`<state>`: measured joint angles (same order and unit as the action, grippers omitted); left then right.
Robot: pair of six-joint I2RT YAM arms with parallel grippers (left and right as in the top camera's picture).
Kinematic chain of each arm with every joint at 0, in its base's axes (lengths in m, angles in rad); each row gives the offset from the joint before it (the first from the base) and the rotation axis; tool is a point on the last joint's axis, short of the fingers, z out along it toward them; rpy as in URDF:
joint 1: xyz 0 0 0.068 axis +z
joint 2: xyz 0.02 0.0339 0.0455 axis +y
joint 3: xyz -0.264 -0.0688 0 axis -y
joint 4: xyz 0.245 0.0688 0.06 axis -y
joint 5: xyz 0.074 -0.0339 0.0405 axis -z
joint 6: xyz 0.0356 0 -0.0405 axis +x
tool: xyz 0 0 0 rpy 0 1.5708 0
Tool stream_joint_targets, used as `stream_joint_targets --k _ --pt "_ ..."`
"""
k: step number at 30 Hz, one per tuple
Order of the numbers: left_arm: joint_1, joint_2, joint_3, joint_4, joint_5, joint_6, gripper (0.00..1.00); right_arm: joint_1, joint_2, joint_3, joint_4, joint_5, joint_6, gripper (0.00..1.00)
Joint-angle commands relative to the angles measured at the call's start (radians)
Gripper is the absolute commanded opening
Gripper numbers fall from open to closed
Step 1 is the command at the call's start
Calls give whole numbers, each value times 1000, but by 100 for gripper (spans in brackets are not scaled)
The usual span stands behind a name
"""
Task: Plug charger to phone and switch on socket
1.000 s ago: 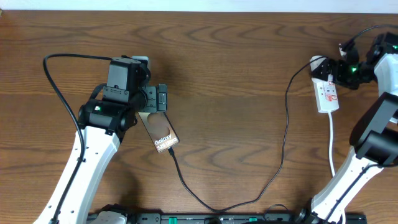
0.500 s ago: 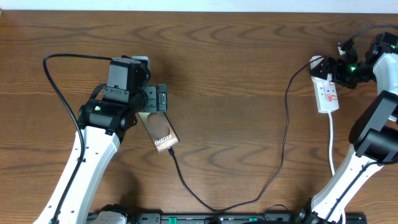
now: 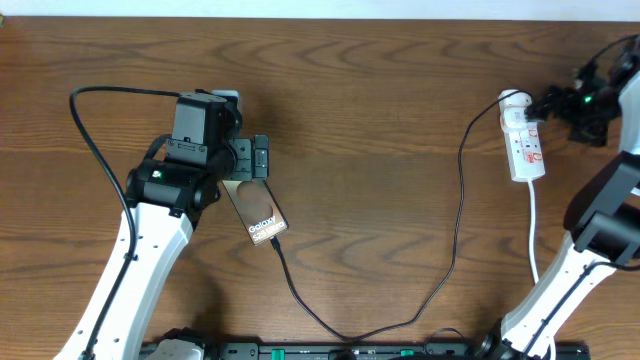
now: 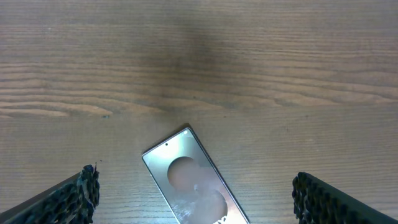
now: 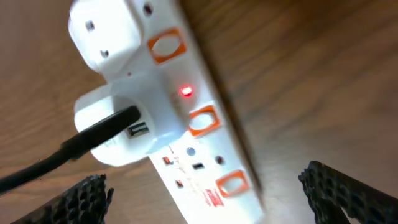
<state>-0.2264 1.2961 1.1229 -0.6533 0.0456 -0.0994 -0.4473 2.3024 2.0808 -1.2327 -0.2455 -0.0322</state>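
The phone (image 3: 262,215) lies flat on the wooden table, bronze face up, and also shows in the left wrist view (image 4: 193,183). The charger (image 3: 455,215) is a thin black cable; its tip meets the phone's near end, and it loops along the front edge up to a white adapter (image 5: 124,121) in the socket (image 3: 525,150). A small red light (image 5: 186,92) glows on the socket (image 5: 205,155). My left gripper (image 3: 250,158) (image 4: 196,190) hovers open over the phone's far end. My right gripper (image 3: 550,103) (image 5: 208,196) is open, just right of the socket's far end.
The socket's white cord (image 3: 533,230) runs toward the front edge beside my right arm (image 3: 600,225). A black robot cable (image 3: 95,120) arcs left of my left arm (image 3: 150,230). A black rail (image 3: 350,350) lies along the table's front edge.
My right gripper has drawn back to the right, off the socket's far end. The left arm, phone and charger have not moved.
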Motion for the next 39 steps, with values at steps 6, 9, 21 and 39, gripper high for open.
stream_joint_targets --k 6,9,21,39 --pt "-2 -6 25 0 -16 17 98 -3 -278 60 -91 33 52 99" --pt "-2 -6 25 0 -16 17 98 -3 -366 60 -126 34 65 99" --pt "-2 -6 25 0 -16 17 98 -3 -529 60 -152 34 65 99" --pt "-3 -6 24 0 -16 17 98 -3 -529 59 -152 34 65 99"
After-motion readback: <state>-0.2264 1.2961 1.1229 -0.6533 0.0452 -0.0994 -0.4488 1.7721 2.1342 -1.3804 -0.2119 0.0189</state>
